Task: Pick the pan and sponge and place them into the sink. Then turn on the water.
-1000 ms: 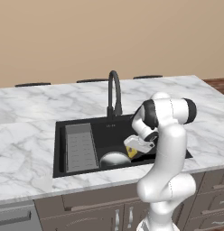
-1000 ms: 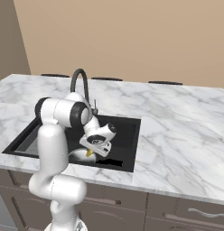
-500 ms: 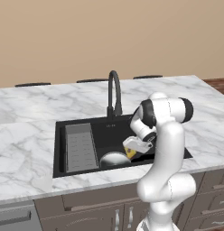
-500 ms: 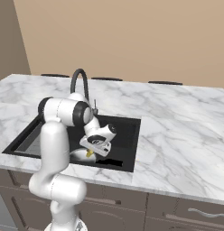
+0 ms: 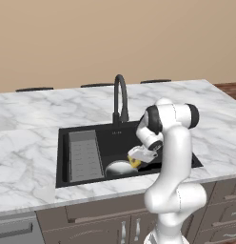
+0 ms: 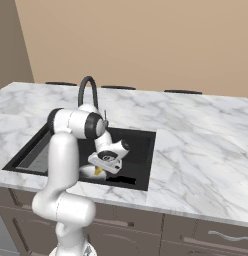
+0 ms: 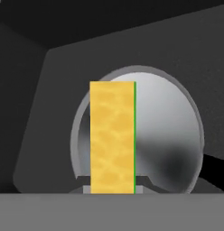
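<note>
Pan [image 7: 168,135], round and silver-grey, lies on the floor of the black sink [image 5: 172,157], in the front part near the middle; its pale disc is seen at the front wall in the left base view [image 5: 119,167] and below my hand in the right base view [image 6: 88,172]. Its thin black handle [image 7: 215,161] runs off to one side in the hand view. Sponge [image 7: 112,137], a yellow block with a thin green edge, stands between the fingers of my end effector [image 7: 112,191], which is closed on it and holds it directly above the pan. From the base views the sponge shows as a small yellow patch under the hand [image 5: 134,162] [image 6: 99,171], just over the pan's rim; whether it touches the pan I cannot tell. Grey ribbed tray [image 5: 85,155] fills the left part of the sink, apart from the pan. Black gooseneck faucet [image 5: 121,97] rises behind the sink from the white marble surface [image 5: 29,143]. My arm reaches down into the basin from the front.
</note>
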